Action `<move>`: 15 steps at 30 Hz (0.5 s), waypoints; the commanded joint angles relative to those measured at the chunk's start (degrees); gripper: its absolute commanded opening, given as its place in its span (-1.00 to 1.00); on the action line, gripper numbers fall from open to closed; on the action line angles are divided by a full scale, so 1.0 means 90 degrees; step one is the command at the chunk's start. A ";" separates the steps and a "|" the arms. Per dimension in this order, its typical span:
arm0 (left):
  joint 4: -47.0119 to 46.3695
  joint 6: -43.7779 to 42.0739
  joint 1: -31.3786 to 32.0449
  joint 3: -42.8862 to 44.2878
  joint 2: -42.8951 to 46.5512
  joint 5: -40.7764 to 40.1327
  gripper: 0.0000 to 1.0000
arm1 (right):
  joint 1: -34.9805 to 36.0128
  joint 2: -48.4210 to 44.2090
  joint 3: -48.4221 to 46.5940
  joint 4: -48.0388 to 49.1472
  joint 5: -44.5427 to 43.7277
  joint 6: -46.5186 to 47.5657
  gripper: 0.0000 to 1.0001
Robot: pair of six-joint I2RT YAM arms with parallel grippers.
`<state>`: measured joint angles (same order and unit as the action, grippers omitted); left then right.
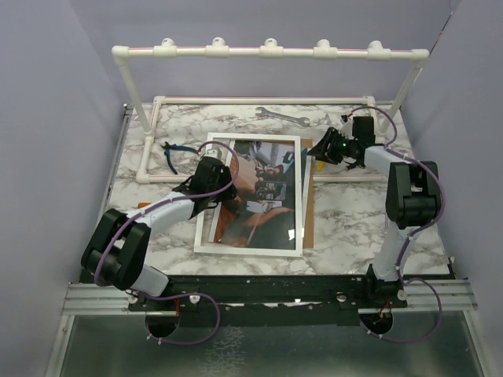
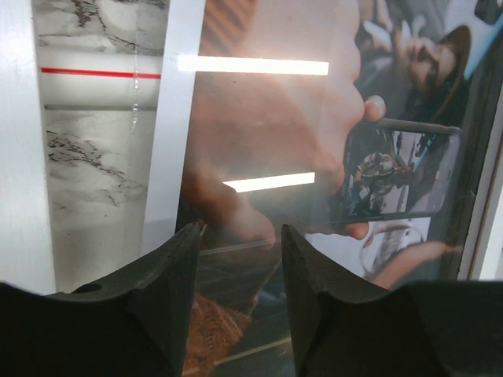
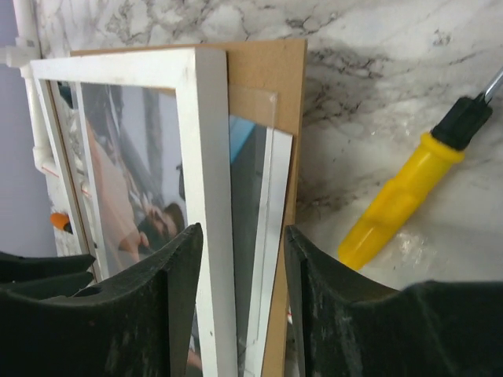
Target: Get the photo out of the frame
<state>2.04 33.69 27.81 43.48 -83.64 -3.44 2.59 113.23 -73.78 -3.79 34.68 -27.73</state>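
Observation:
The frame [image 1: 248,249] lies flat mid-table, its white border round the photo [image 1: 255,192], a dark reddish print of people. The brown backing board [image 1: 309,212] juts out past the frame's right side. My left gripper [image 1: 211,174] is over the frame's left part. In the left wrist view it [image 2: 240,232] is open, low over the glass, with the photo [image 2: 393,165] beneath. My right gripper [image 1: 321,153] is at the frame's far right corner. It [image 3: 242,229] is open astride the white border [image 3: 208,157], a clear sheet [image 3: 251,126] and the board [image 3: 267,67].
A white pipe rack [image 1: 267,52] spans the back, its base rails on the marble. A wrench [image 1: 281,116] lies behind the frame and blue-handled pliers [image 1: 174,153] to its left. A yellow-handled screwdriver [image 3: 401,196] lies just right of the board.

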 commanded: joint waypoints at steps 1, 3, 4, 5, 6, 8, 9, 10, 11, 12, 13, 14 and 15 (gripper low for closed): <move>-0.0513 0.0179 0.0213 -0.0168 0.0141 0.0508 0.03 | 0.0025 -0.0637 0.0689 0.0452 0.0250 -0.0250 0.02; -0.0539 0.0187 0.0365 -0.0159 0.0138 0.0435 0.15 | 0.0044 -0.0929 0.1128 0.0721 0.0310 -0.0384 0.05; -0.0540 0.0183 0.0420 -0.0150 0.0139 0.0427 0.20 | 0.0052 -0.1108 0.1349 0.0813 0.0316 -0.0463 0.06; -0.0531 0.0182 0.0449 -0.0153 0.0156 0.0348 0.22 | 0.0070 -0.1275 0.1581 0.0921 0.0341 -0.0537 0.07; -0.0497 0.0182 0.0454 -0.0165 0.0184 0.0204 0.22 | 0.0089 -0.1458 0.1775 0.0977 0.0376 -0.0598 0.07; -0.0307 0.0144 0.0442 -0.0195 0.0366 -0.0234 0.20 | 0.0136 -0.1841 0.2157 0.0996 0.0372 -0.0622 0.06; -0.0172 0.0110 0.0405 -0.0193 0.0477 -0.0445 0.19 | 0.0166 -0.2046 0.2313 0.0970 0.0358 -0.0605 0.05; 0.0145 -0.0003 0.0116 -0.0209 0.0862 -0.0650 0.15 | 0.0278 -0.2619 0.2746 0.0700 0.0345 -0.0491 0.30; 0.0225 -0.0047 -0.0010 -0.0205 0.0929 -0.0652 0.15 | 0.0327 -0.2756 0.2858 0.0649 0.0324 -0.0469 0.44; 0.0319 -0.0076 -0.0110 -0.0207 0.0994 -0.0658 0.15 | 0.0375 -0.2865 0.2943 0.0607 0.0295 -0.0444 0.55; 0.0401 -0.0102 -0.0204 -0.0202 0.1044 -0.0662 0.15 | 0.0431 -0.2955 0.2990 0.0530 0.0219 -0.0408 0.66; 0.0463 -0.0110 -0.0289 -0.0212 0.1117 -0.0692 0.16 | 0.0508 -0.3011 0.3009 0.0454 0.0135 -0.0388 0.76; 0.0490 -0.0111 -0.0385 -0.0253 0.1199 -0.0700 0.20 | 0.0581 -0.3044 0.3008 0.0439 0.0051 -0.0366 0.84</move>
<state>2.72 34.09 27.49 42.22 -76.14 -6.44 5.74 88.40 -47.83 2.04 36.58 -32.18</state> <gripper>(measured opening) 0.580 0.860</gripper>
